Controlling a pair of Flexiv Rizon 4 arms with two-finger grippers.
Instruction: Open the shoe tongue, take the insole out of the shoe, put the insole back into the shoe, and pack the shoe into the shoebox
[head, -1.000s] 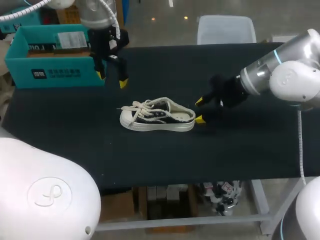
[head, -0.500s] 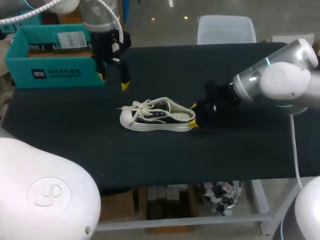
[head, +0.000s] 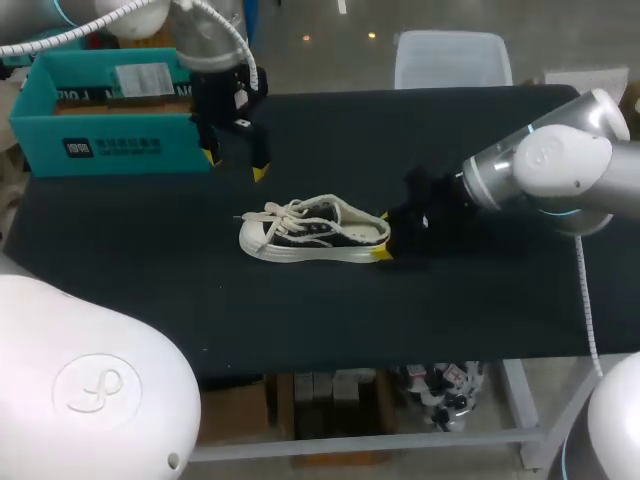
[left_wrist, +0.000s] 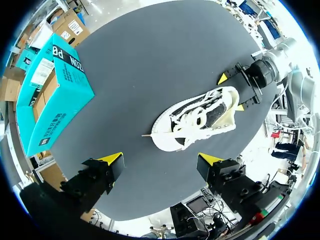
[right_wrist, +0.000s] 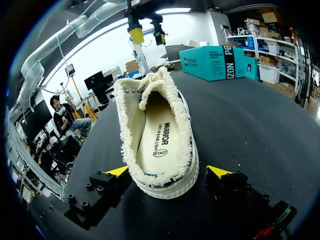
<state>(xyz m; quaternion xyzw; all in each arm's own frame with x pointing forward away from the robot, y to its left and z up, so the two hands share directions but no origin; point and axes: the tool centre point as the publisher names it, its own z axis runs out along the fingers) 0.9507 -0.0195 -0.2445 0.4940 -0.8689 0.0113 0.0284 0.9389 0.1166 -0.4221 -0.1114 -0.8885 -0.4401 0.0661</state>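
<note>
Your shoe (head: 315, 232) sits on its sole near the middle of the black table (head: 300, 310). Its toe points to your left arm's side. Its heel points to your right arm's side. The white laces (head: 270, 213) lie loose over the front of the shoe.

Your right gripper (right_wrist: 169, 171) is low, down at the heel. Its jaws are spread wide, with one yellow tip on each side of the heel, so the heel sits right between them. One tip is just beside the heel. The other has a small gap next to it. The jaws are not squeezing the shoe. From the right wrist view you can look into the shoe and see the pale insole (right_wrist: 159, 137) lying flat inside.

Your left gripper (left_wrist: 161, 159) is up above the table, between the shoebox (head: 110, 148) and the shoe. Its jaws are spread apart too, and nothing is between them. In the left wrist view the shoe lies ahead of the two yellow tips, apart from them.

The blue-green shoebox stands at the far left corner of the table, well apart from the shoe.
</note>
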